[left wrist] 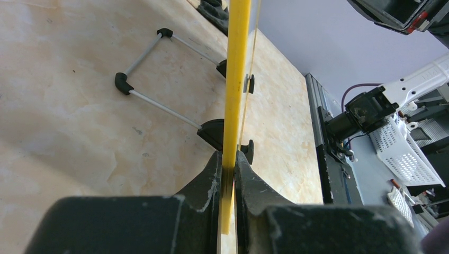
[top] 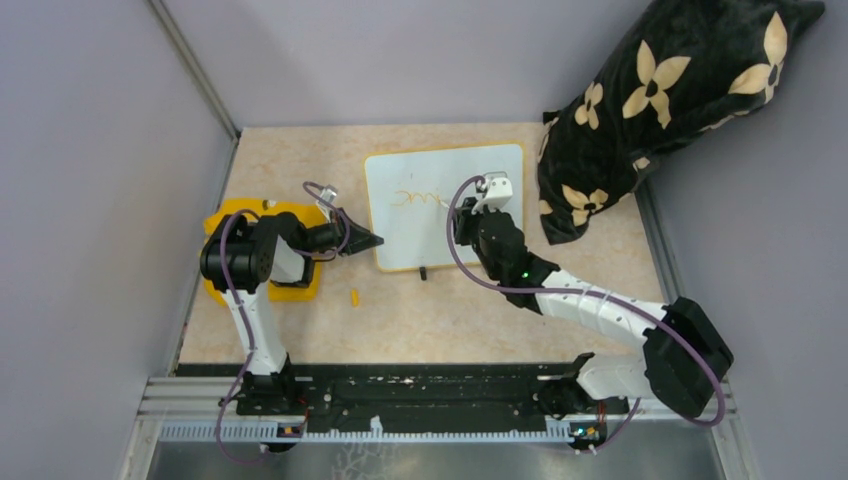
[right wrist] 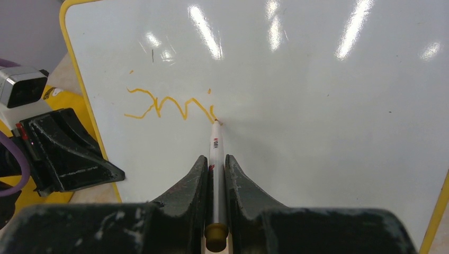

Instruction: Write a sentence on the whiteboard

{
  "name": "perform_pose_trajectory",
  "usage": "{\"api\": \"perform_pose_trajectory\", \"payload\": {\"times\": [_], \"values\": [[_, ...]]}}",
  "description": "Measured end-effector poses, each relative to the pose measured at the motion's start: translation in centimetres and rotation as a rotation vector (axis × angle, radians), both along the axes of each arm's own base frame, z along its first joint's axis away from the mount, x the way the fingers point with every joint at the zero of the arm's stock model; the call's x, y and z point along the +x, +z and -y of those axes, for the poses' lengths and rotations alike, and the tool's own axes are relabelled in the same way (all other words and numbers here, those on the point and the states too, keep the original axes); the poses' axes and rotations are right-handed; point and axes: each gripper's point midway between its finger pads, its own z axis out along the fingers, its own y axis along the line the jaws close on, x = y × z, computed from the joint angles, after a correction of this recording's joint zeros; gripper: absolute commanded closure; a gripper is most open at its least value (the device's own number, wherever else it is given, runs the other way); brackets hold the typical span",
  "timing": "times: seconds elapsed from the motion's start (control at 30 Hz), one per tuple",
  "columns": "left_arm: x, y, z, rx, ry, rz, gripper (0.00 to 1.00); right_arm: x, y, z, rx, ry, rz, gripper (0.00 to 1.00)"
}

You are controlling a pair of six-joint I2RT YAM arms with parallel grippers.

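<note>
The whiteboard (top: 445, 235) stands on the table with a thin yellow rim (right wrist: 71, 58). My left gripper (top: 374, 241) is shut on its left edge; in the left wrist view the yellow edge (left wrist: 236, 63) runs up from between the closed jaws of the left gripper (left wrist: 229, 159). My right gripper (right wrist: 215, 159) is shut on a white marker (right wrist: 214, 142) with an orange end cap. The marker's tip touches the board at the right end of the sentence (right wrist: 169, 106), a short line of orange-yellow cursive strokes. From above, the right gripper (top: 478, 208) hangs in front of the board's middle.
A black pillow with cream flowers (top: 660, 90) leans at the back right, close to the board. A flat yellow piece (top: 225, 215) lies under the left arm. A small orange cap (top: 354, 296) sits on the table. The board's wire stand (left wrist: 159, 74) shows underneath. Grey walls enclose the table.
</note>
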Motion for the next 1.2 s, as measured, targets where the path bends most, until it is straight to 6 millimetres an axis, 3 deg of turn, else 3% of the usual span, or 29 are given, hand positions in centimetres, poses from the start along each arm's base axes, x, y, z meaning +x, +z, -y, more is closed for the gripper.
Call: {"api": "perform_pose_trajectory", "payload": {"times": [0.27,0.73,1.2], "values": [[-0.1,0.0,0.0,0.001,-0.003,0.0,1.0,-0.4,0.4,0.5,-0.003,-0.003,-0.002,1.0],[-0.1,0.0,0.0,0.001,-0.004,0.0,1.0,0.2,5.4,0.2,0.057,-0.009,0.085,1.0],[-0.1,0.0,0.0,0.001,-0.004,0.001,1.0,2.1,4.7,-0.3,0.037,-0.033,0.077,1.0]]}}
